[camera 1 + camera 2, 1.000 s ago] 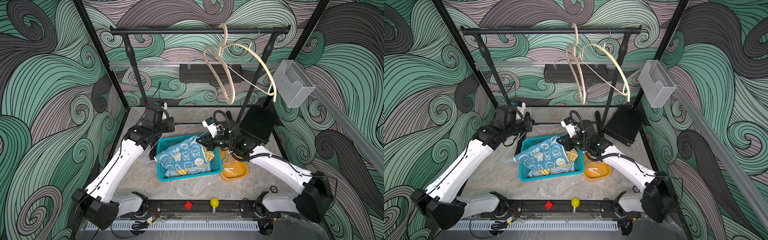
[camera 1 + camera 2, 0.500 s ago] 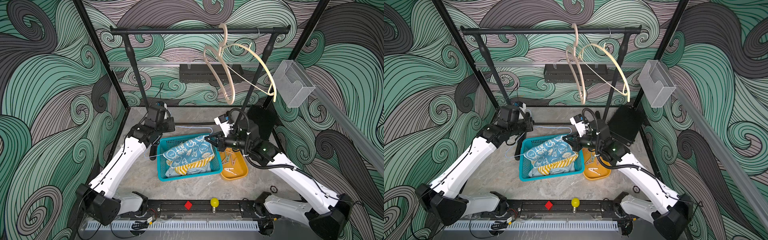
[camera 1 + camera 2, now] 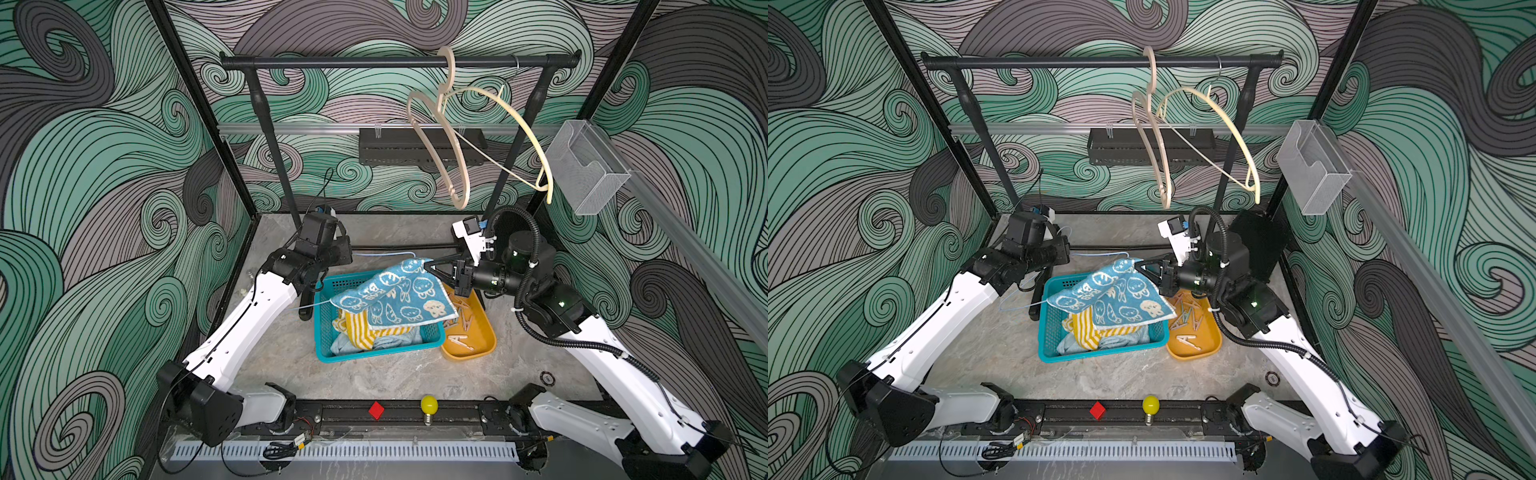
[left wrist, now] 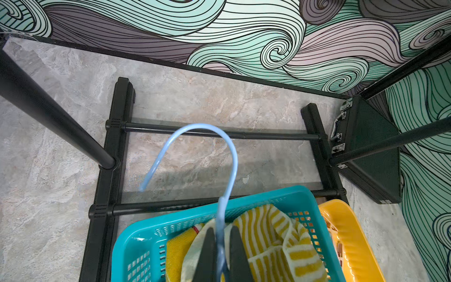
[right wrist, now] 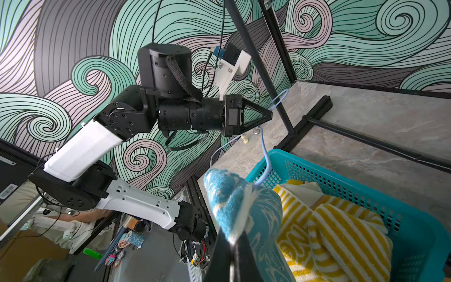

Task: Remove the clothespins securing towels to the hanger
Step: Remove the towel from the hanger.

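Observation:
My left gripper [image 4: 220, 229] is shut on the neck of a pale-blue wire hanger [image 4: 234, 156], held just behind the teal basket [image 3: 374, 355]. My right gripper [image 5: 233, 240] is shut on a corner of the teal-blue bunny towel [image 3: 395, 295], which hangs spread above the basket. The hanger's wire runs into a fold of that towel [image 5: 244, 202]. A yellow-striped towel [image 3: 357, 332] and a pale-blue towel [image 3: 390, 341] lie in the basket. Several loose clothespins [image 3: 463, 311] lie in the orange tray [image 3: 482, 345]. I cannot tell whether a clothespin is on the hanger.
The black rack's rail [image 3: 374, 63] carries two beige hangers [image 3: 453, 137], and its base bars [image 4: 219, 133] lie behind the basket. A black case [image 3: 1258, 245] stands at the back right. A clear bin [image 3: 586, 166] is on the right wall. A red block [image 3: 376, 409] and a yellow bulb [image 3: 429, 404] sit in front.
My right gripper has risen and drawn back to the right with the towel's corner. The bunny towel has lifted out of the basket and uncovered the striped towel. The left gripper has sunk slightly with the hanger.

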